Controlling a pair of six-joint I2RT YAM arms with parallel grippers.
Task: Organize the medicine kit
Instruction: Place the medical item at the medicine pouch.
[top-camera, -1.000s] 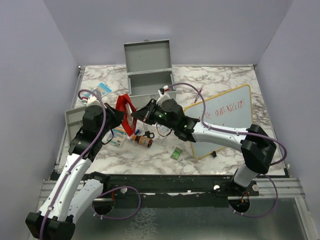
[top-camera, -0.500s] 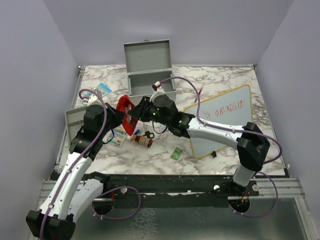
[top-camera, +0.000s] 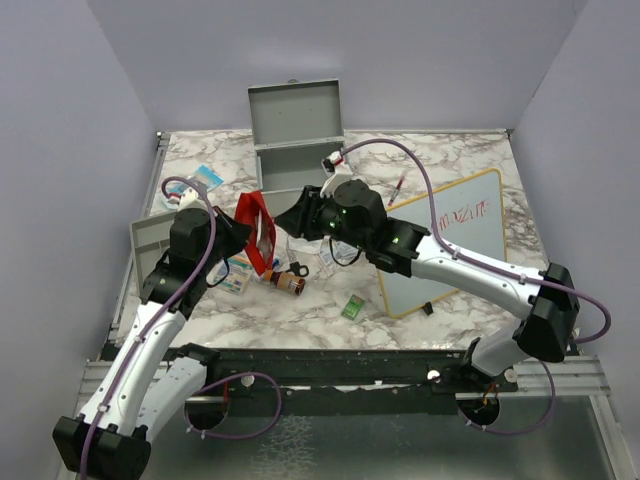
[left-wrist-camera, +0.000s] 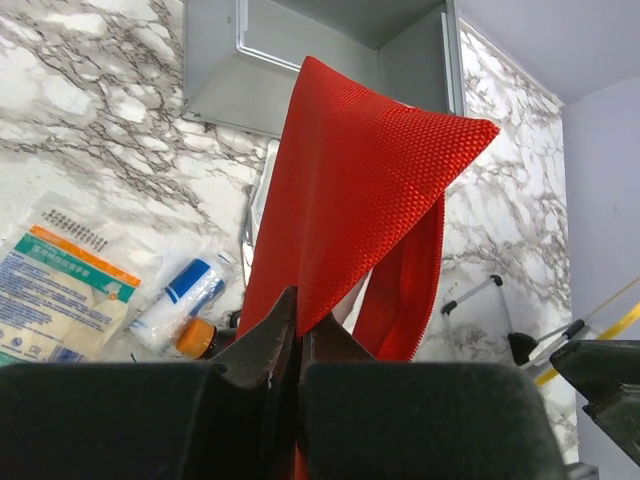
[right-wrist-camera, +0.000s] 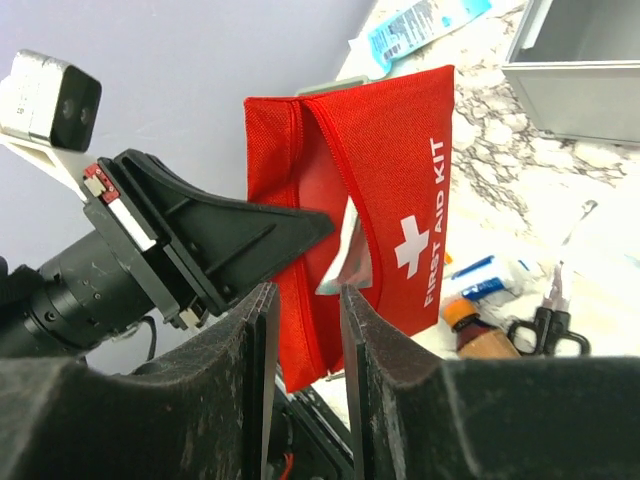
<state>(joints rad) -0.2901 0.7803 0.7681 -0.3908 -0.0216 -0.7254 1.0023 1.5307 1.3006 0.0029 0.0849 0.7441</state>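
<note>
From above, the medicine kit (top-camera: 300, 160) stands open at the back of the marble table (top-camera: 470, 160), its lid up against the wall, and from here I can't see anything packed inside it. In front of it the left gripper (top-camera: 243, 233) holds a red pouch (top-camera: 255, 222) up off the table, and the right gripper (top-camera: 286, 222) sits just beside the pouch's open side. Loose supplies lie around: a brown bottle (top-camera: 290, 283), a green packet (top-camera: 352, 307), a blue packet (top-camera: 208, 178), with the whiteboard (top-camera: 450, 230) off to the right and the divided tray (top-camera: 143, 238) at the left edge. In the left wrist view, the left gripper (left-wrist-camera: 300, 310) is pinched tight on the lower edge of the red pouch (left-wrist-camera: 350, 200), which hangs open at its zip; the medicine kit (left-wrist-camera: 215, 60) is behind it, and an orange-striped packet (left-wrist-camera: 60, 290) lies on the table. In the right wrist view, the right gripper (right-wrist-camera: 305, 295) has its fingers partly spread with nothing between them, facing the mouth of the red pouch (right-wrist-camera: 390, 190), where something silvery shows; scissors (right-wrist-camera: 545, 330) lie beyond. I'd judge the job is at an early stage: the pouch is being filled, and most items, and the pouch itself, are not yet in the box.
</note>
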